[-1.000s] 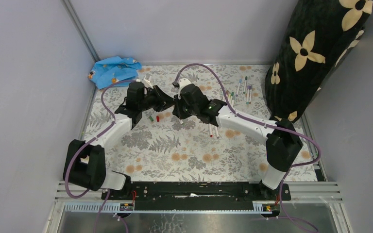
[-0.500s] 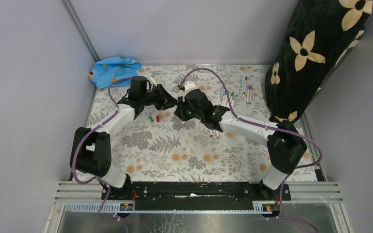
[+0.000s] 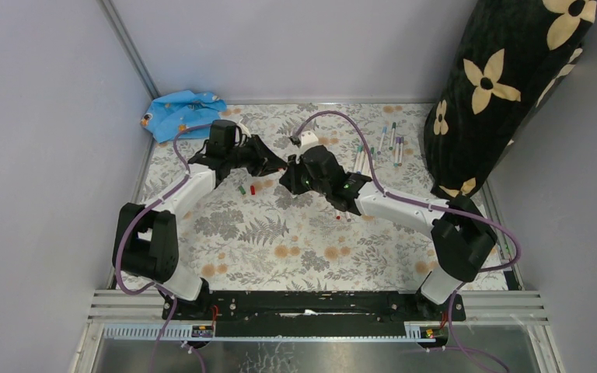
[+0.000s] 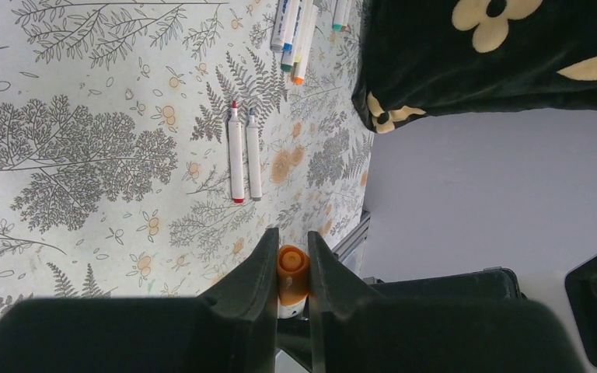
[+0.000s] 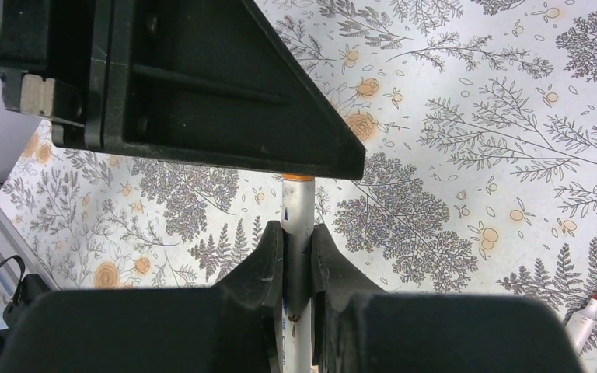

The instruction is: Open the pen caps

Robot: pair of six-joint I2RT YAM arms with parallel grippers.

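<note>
Left wrist view: the left hand (image 4: 291, 241) is clamped on an orange cap (image 4: 292, 264), while the right hand (image 5: 296, 230) pinches the white pen (image 5: 298, 198) it sits on. Beyond, two uncapped pens (image 4: 244, 159) lie on the desk (image 4: 85, 93). More pens (image 4: 294, 35) lie beside a black flowered cushion (image 4: 497, 54).

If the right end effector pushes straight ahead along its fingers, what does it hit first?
The left end effector, directly ahead, shut on the orange cap of the same pen the right end effector holds. Gap looks small, depth unclear.
</note>
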